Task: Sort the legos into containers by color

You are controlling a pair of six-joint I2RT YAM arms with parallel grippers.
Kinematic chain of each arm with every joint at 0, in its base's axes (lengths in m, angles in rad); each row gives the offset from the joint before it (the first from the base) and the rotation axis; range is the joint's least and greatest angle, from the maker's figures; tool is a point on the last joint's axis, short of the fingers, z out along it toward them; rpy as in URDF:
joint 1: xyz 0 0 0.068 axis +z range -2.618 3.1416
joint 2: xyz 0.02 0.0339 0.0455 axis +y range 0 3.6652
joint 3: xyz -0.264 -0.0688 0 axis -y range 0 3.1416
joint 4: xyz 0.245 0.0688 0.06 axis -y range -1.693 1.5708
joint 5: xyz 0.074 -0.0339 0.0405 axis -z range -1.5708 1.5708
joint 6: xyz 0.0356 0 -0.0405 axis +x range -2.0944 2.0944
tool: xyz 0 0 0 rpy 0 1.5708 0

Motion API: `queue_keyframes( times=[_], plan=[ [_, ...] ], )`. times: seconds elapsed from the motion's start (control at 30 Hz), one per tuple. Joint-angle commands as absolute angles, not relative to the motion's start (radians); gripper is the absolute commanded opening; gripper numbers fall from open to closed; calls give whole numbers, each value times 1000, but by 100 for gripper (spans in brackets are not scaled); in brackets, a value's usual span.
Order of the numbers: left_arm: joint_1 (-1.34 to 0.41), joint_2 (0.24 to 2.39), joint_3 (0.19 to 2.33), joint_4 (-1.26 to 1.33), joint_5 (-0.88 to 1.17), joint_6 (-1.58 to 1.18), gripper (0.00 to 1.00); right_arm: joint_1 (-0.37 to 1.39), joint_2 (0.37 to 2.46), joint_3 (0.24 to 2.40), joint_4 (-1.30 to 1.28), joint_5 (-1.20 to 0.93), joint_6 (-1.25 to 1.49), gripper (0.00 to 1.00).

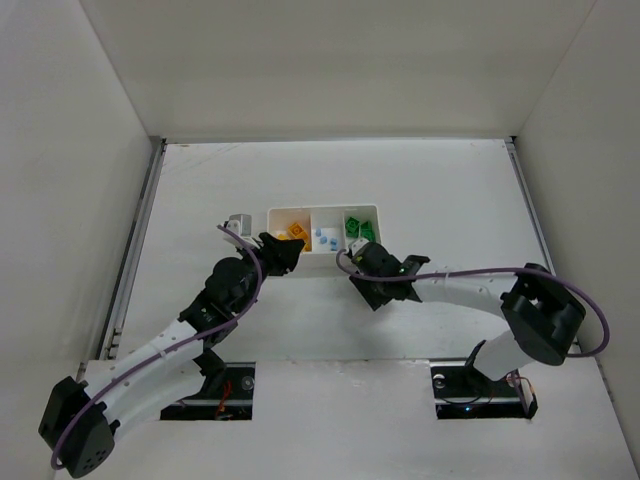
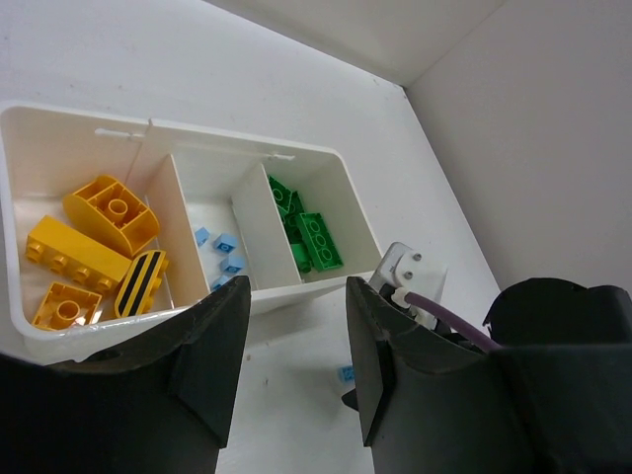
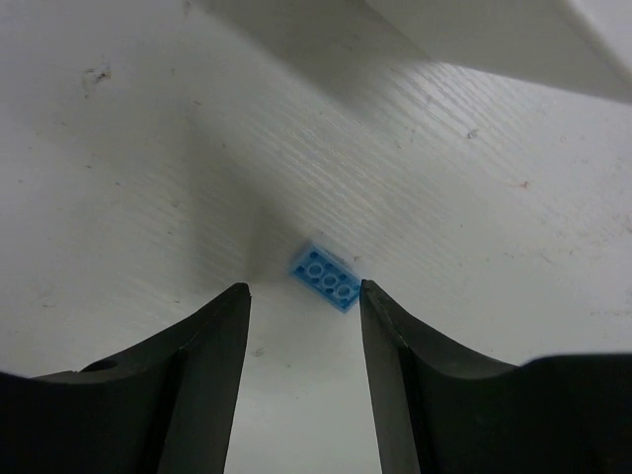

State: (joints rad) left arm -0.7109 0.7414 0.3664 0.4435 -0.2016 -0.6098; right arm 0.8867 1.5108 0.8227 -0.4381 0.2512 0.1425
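The white tray [image 1: 322, 264] has three compartments. In the left wrist view, yellow legos [image 2: 99, 212] lie in its left one, tiny pale blue ones [image 2: 225, 252] in the middle and green ones [image 2: 314, 237] on the right. One pale blue lego [image 3: 325, 276] lies upside down on the table in front of the tray. My right gripper [image 3: 304, 288] is open low over the table, and the lego's near corner touches or nearly touches the right fingertip. My left gripper [image 2: 296, 296] hangs open and empty before the tray's front wall; past its right finger the same blue lego [image 2: 347, 373] shows.
The small grey camera on my left arm's wrist is just left of the tray. The right arm's wrist [image 2: 553, 336] and its purple cable are close beside my left gripper. White enclosure walls [image 1: 70, 150] stand on three sides of the table.
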Motion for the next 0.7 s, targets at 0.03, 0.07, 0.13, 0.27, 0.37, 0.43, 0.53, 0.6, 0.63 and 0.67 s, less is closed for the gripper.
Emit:
queue_keyframes(
  times=[0.03, 0.07, 0.13, 0.27, 0.37, 0.43, 0.53, 0.6, 0.63, 0.67],
  plan=[
    [-703, 716, 354, 462, -192, -595, 40, 851, 1517, 851, -379, 187, 66, 52],
    [-703, 715, 354, 460, -192, -595, 40, 843, 1526, 851, -376, 180, 66, 52],
    [-703, 713, 354, 459, -192, -594, 40, 832, 1542, 851, -367, 167, 71, 51],
    [-699, 700, 354, 448, -192, -592, 40, 818, 1557, 848, -341, 179, 63, 52],
    [-697, 693, 354, 448, -192, -589, 40, 809, 1562, 848, -330, 178, 60, 52],
    [-697, 693, 353, 448, -192, -589, 40, 808, 1568, 848, -327, 167, 64, 52],
    [-697, 696, 354, 448, -192, -589, 40, 803, 1580, 859, -356, 111, 113, 51],
    [-697, 698, 354, 448, -192, -589, 40, 806, 1578, 854, -368, 98, 150, 50],
    [-697, 698, 354, 448, -192, -588, 40, 811, 1574, 850, -371, 100, 162, 50],
    [-697, 699, 354, 448, -192, -588, 40, 826, 1565, 839, -376, 104, 181, 51]
  ],
)
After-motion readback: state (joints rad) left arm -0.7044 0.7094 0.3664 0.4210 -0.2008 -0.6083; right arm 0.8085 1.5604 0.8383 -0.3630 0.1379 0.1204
